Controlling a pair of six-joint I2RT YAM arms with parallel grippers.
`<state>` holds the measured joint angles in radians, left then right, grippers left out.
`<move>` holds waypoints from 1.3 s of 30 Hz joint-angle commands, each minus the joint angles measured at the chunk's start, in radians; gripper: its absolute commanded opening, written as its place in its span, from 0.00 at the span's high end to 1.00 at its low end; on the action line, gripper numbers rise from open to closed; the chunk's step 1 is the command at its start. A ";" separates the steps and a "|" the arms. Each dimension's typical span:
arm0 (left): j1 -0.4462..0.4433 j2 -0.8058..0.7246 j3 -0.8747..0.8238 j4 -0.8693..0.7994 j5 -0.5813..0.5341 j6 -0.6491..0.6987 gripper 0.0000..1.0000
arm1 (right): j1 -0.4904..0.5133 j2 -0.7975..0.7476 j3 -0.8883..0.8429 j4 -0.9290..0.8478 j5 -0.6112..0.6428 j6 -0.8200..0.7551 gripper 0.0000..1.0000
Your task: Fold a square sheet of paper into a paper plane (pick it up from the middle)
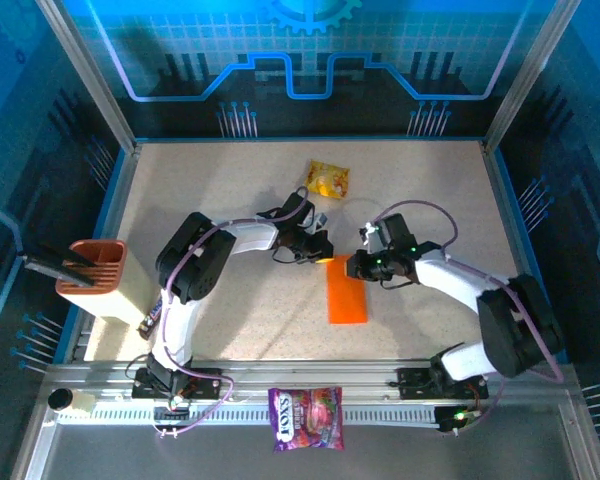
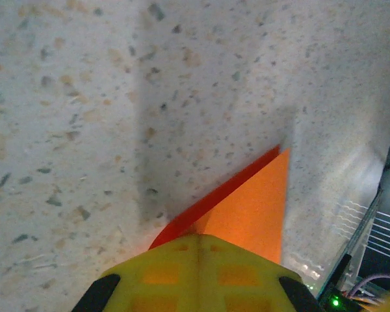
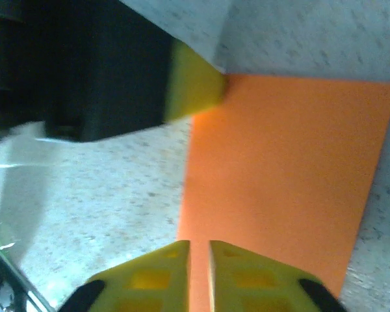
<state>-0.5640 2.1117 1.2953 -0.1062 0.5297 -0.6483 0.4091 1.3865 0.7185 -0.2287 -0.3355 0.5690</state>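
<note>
The square sheet of paper (image 1: 347, 292) lies on the table as a bright-orange, upright rectangle, seemingly folded double: a darker lower layer peeks out along one edge in the left wrist view (image 2: 253, 208). My left gripper (image 1: 325, 252) is shut, and its yellow tips (image 2: 198, 237) rest on the sheet's far left corner. My right gripper (image 1: 352, 266) sits at the far right edge of the sheet (image 3: 279, 175). Its jaws (image 3: 199, 244) stand a narrow slit apart with orange paper showing through the gap. The left fingertip (image 3: 195, 88) touches that corner in the right wrist view.
A glossy yellow snack packet (image 1: 329, 179) lies behind the grippers. A purple printed bag (image 1: 306, 417) rests on the front rail. A terracotta holder (image 1: 92, 265) stands on a beige box at the left edge. Speckled tabletop (image 1: 230, 320) surrounds the sheet.
</note>
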 commanded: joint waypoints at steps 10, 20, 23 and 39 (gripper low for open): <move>-0.025 -0.099 0.044 -0.082 -0.027 0.027 0.93 | -0.023 -0.264 -0.172 -0.036 0.064 0.169 0.62; -0.074 -0.056 0.068 -0.103 -0.052 0.003 0.93 | -0.140 -0.269 -0.265 -0.025 -0.179 0.221 0.49; -0.056 -0.052 0.053 -0.067 -0.049 -0.017 0.93 | -0.147 -0.257 -0.251 -0.074 -0.191 0.177 0.48; -0.035 0.002 0.030 0.048 0.064 -0.090 0.94 | -0.155 -0.166 -0.254 -0.098 -0.237 0.143 0.41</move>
<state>-0.5911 2.0815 1.3380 -0.0849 0.5488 -0.7101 0.2668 1.2022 0.4625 -0.3065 -0.5339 0.7254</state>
